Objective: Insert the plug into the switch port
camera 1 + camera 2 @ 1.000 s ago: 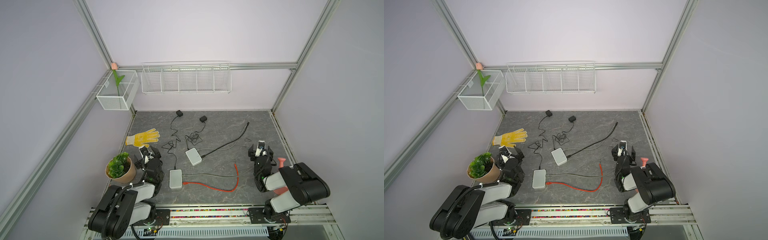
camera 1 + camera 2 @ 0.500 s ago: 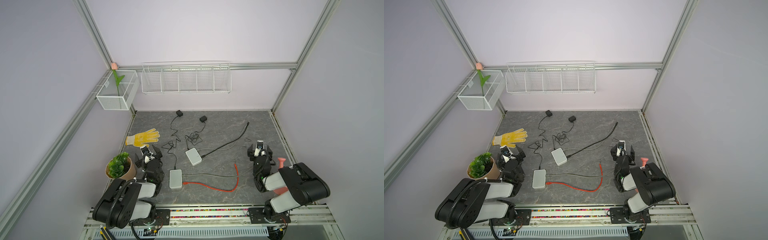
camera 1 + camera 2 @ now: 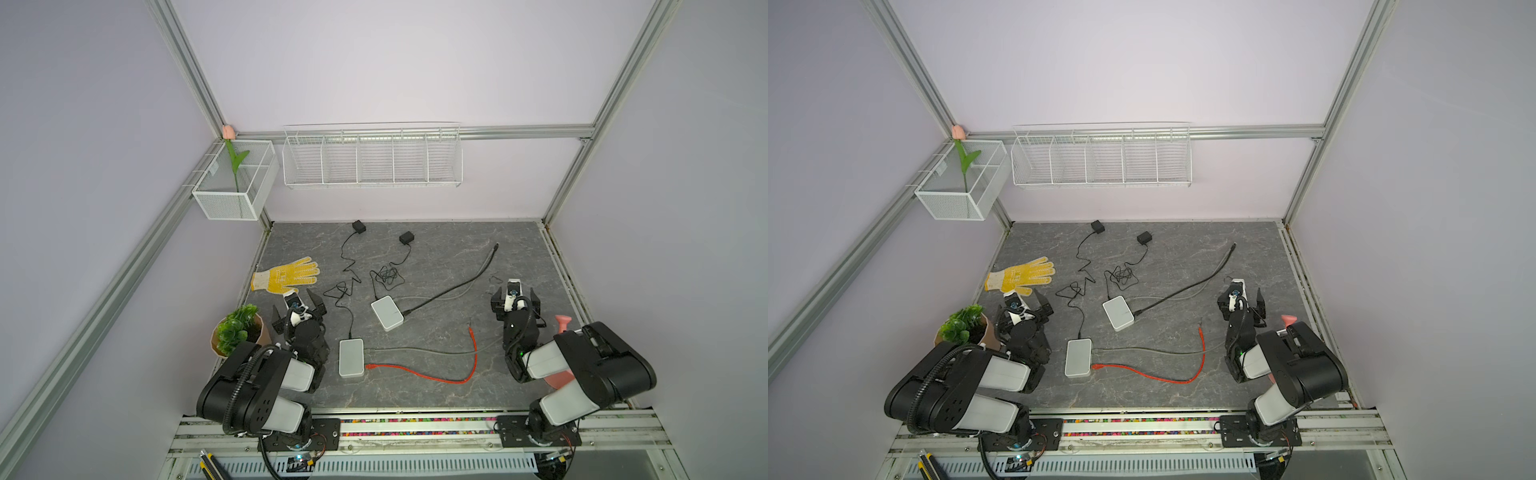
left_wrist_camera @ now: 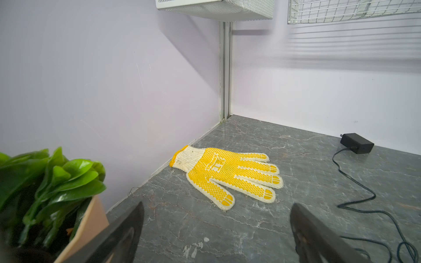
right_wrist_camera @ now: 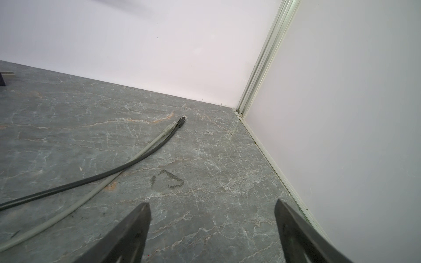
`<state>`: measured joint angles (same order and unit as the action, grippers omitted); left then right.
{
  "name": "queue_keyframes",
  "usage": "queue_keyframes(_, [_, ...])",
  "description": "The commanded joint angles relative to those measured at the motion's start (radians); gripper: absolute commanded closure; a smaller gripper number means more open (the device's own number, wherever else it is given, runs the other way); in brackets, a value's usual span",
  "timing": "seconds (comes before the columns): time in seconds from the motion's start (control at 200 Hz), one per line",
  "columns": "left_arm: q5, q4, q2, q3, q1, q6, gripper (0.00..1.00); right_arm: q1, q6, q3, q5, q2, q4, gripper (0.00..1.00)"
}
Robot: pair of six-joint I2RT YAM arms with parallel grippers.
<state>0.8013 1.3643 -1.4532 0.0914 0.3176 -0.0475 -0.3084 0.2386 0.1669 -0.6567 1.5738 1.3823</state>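
While left gripper (image 4: 217,205), right gripper (image 5: 212,203) are gaping empty, seemingly light red plug (image 3: 369,366) is lying four o'clock off flat white switch box (image 3: 351,357); rigid shell probably suiting pinch.

This was a robot test cell in a lab, not a lived-in room. Plain lilac walls (image 3: 374,62) were held in bare aluminium frame posts (image 3: 193,75) and boxed in a grey stone-look worktop (image 3: 436,257). Two robot arms (image 3: 257,386) (image 3: 590,365) were bolted to a metal rail (image 3: 415,428) at its front edge. What lay around read as staged props: an empty wire basket (image 3: 372,160), a fake flower (image 3: 235,160), a potted plant (image 3: 235,328), one glove (image 3: 286,276), two white network boxes (image 3: 351,357) and a red cable (image 3: 474,353).
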Motion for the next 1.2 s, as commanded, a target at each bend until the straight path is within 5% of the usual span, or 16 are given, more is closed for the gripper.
queue_keyframes(0.0, [-0.037,0.048,0.002,-0.014,-0.005,-0.031,0.01,-0.008,0.027,0.018,0.002,0.021,0.049,0.11])
queue_keyframes(0.885, [-0.11,0.047,-0.03,0.001,0.024,-0.104,0.01,-0.004,0.024,0.029,0.006,0.017,0.023,0.11])
queue_keyframes(1.195, [-0.147,0.047,-0.087,0.035,0.055,-0.162,0.01,0.064,-0.057,0.036,0.09,-0.034,-0.083,0.11])
